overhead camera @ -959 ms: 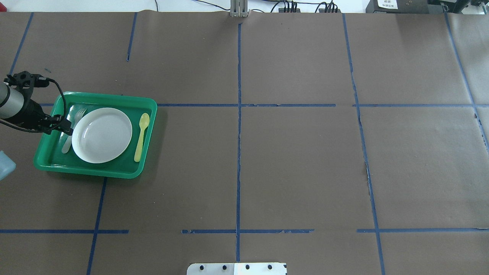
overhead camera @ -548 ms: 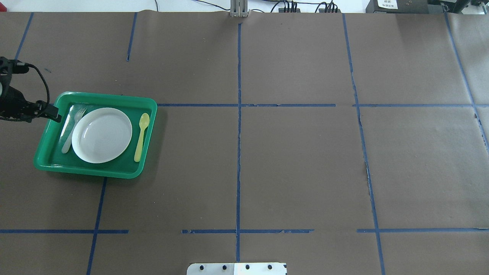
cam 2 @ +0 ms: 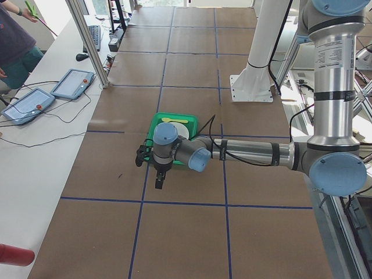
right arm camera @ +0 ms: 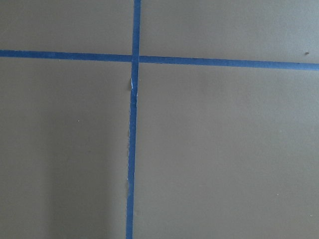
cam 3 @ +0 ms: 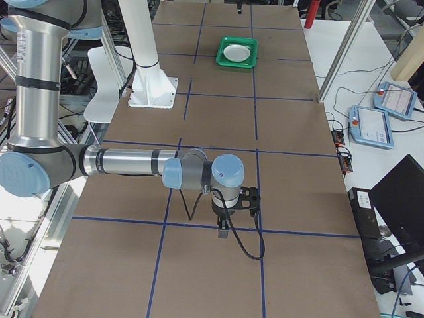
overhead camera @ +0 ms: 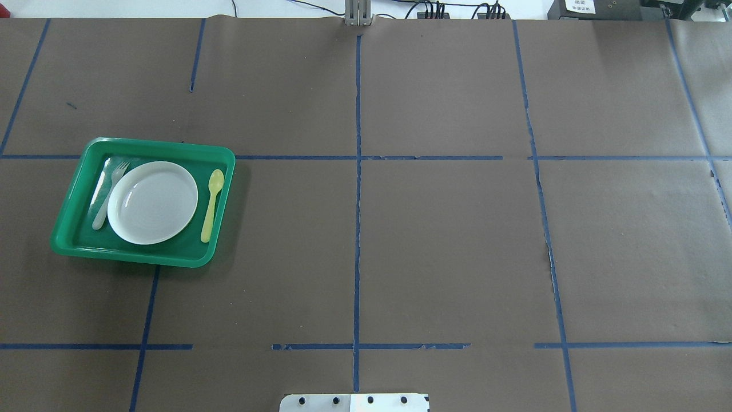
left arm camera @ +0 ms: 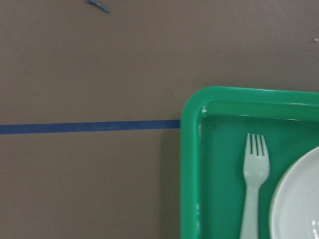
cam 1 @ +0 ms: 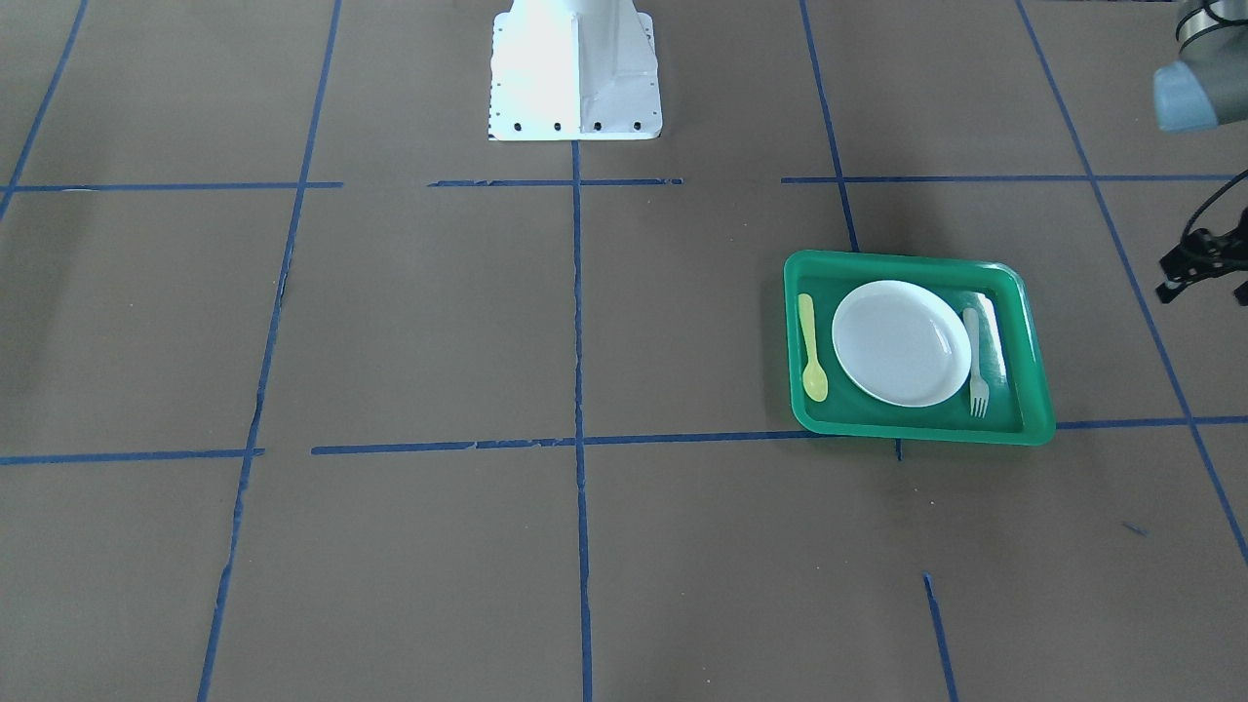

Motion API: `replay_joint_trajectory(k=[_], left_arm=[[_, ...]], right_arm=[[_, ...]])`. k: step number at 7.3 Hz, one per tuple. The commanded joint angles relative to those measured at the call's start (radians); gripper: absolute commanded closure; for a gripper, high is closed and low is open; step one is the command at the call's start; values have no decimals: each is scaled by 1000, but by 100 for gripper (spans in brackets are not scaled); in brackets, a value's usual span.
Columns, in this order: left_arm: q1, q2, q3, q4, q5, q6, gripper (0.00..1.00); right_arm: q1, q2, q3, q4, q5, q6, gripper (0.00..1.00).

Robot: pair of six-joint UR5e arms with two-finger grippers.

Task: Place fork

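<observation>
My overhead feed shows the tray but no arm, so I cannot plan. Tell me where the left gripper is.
Observer: In the exterior left view the left gripper points down over the brown paper, beyond the end of the green tray where the fork lies.
Operator: Report what its wrist camera sees.
Observer: The tray's corner and the fork's tines beside the white plate; no fingers in frame.
Operator: Now the right gripper.
Observer: In the exterior right view it points down above a blue tape line, at the table's far end from the tray.
</observation>
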Motion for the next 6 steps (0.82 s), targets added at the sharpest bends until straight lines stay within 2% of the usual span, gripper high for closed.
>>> replay_joint_trajectory(k=[1, 2, 3, 6], left_arm=[[-144, 0, -43, 230, 0, 212, 0], [-152, 17, -43, 234, -9, 241, 0], [-152, 26, -31, 228, -95, 242, 0], [-149, 12, -24, 221, -108, 235, 0]], right_arm=[[0, 0, 0, 0, 0, -1, 0], [0, 0, 0, 0, 0, 1, 0], [0, 0, 0, 0, 0, -1, 0], [0, 0, 0, 0, 0, -1, 0]])
